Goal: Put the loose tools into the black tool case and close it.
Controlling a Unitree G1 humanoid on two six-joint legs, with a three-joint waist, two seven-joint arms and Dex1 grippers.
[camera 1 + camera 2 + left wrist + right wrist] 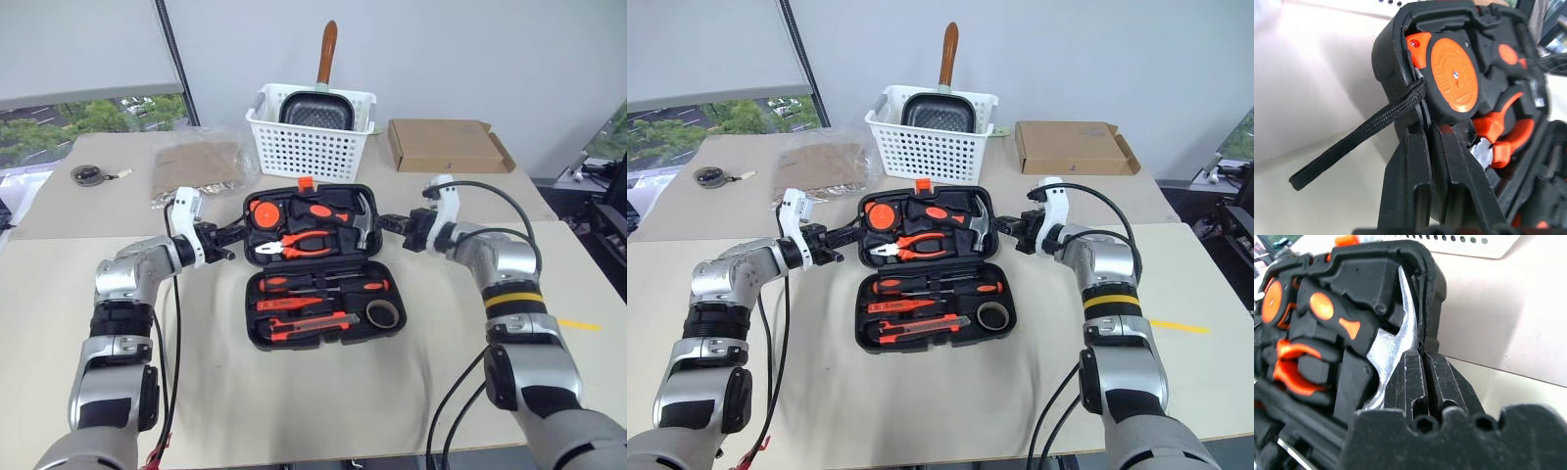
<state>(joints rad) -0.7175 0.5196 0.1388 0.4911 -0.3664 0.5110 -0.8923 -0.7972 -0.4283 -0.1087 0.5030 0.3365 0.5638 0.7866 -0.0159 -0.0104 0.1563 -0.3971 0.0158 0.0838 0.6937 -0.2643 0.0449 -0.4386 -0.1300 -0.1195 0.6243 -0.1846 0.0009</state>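
The black tool case [253, 325] lies open on the cream table. In its near half rest two long orange-and-black screwdrivers [323, 284], a slim orange screwdriver [282, 304], an orange-black utility knife [309, 324] and a grey-brown tape ring [383, 313]. The far half, the lid [338, 191] with its orange latch [306, 183], is tilted up. It carries a tape measure [1454, 73], pliers [306, 245] and a hammer [1396, 340]. My left gripper [1425, 132] is shut on the lid's left rim, and my right gripper [1422, 355] is shut on its right rim.
Behind the case stands a white perforated basket [312, 137] with a pan in it. A brown cardboard box [446, 145] lies at the back right, a plastic bag [196, 168] at the back left, and a dark disc with a tag [88, 174] at the far left.
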